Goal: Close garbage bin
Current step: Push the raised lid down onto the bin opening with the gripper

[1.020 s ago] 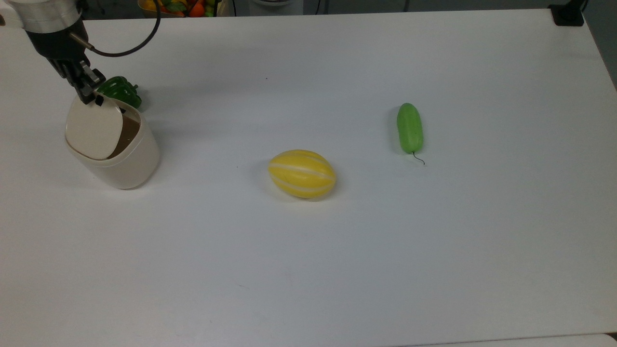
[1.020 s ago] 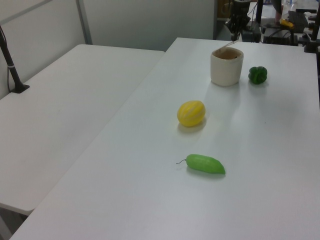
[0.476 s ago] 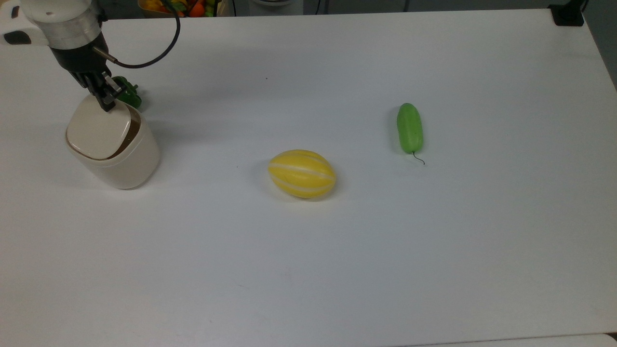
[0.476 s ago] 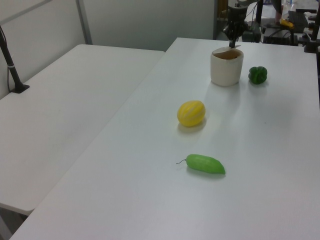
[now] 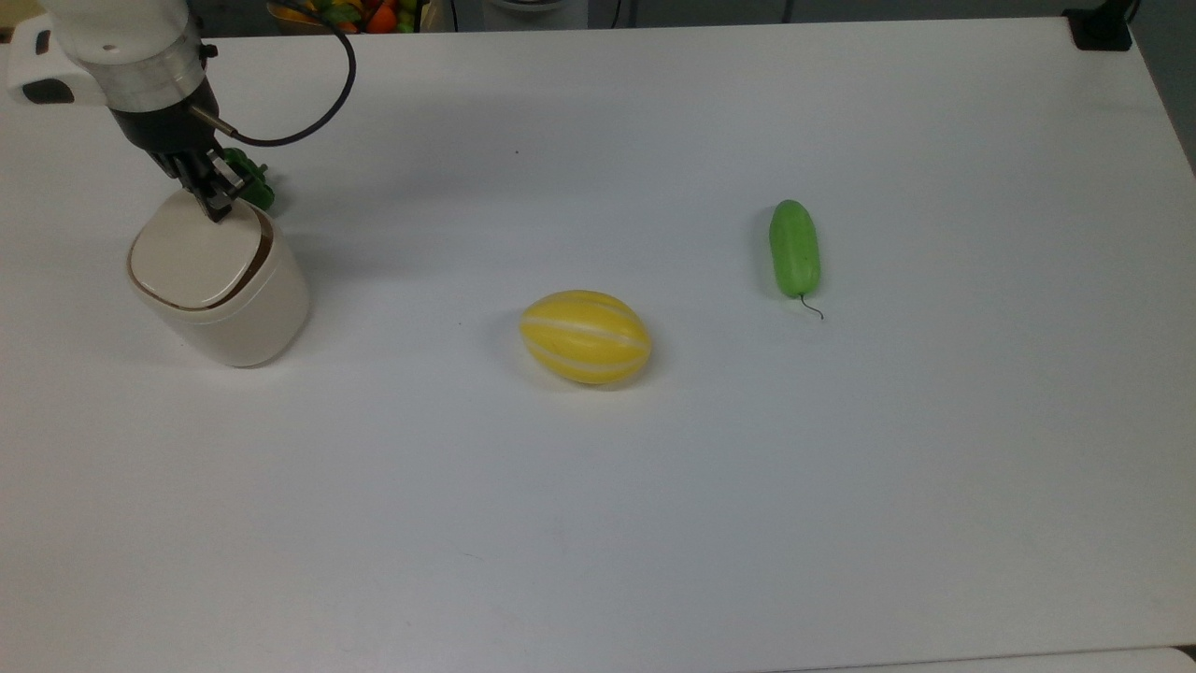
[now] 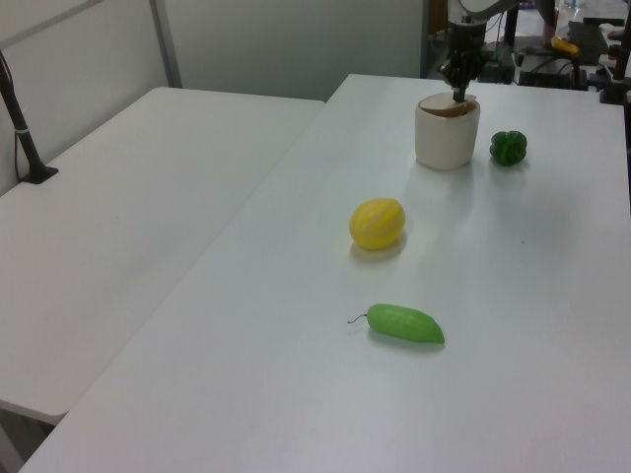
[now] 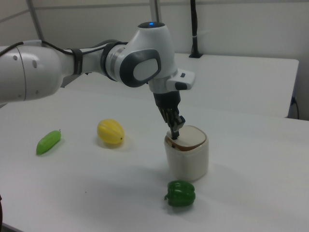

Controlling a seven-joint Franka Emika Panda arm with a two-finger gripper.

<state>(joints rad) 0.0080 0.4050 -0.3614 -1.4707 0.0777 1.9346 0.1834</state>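
Green bell pepper half hidden behind the gripper in the top view; fully seen in the right view, just beside the garbage bin, toward the table's near edge there. Gripper fingers look drawn close together with nothing between them, tips pressing on the lid at its edge nearest the pepper. Lid nearly flat; a thin dark brown gap shows along the rim on the top view's right side, so not fully seated. No lid button can be made out. Bin interior mostly hidden.

Bin stands upright near the white table's left edge in the top view, toward the far left corner. In the left view it sits at the table's far end, gripper on top.

Yellow striped melon lies near the table's middle, well apart from the bin. Green cucumber lies further toward the top view's right, thin stem wire trailing. Nothing between arm and bin. Arm base cut off at frame edges. Fruit basket past the far edge, cut off.
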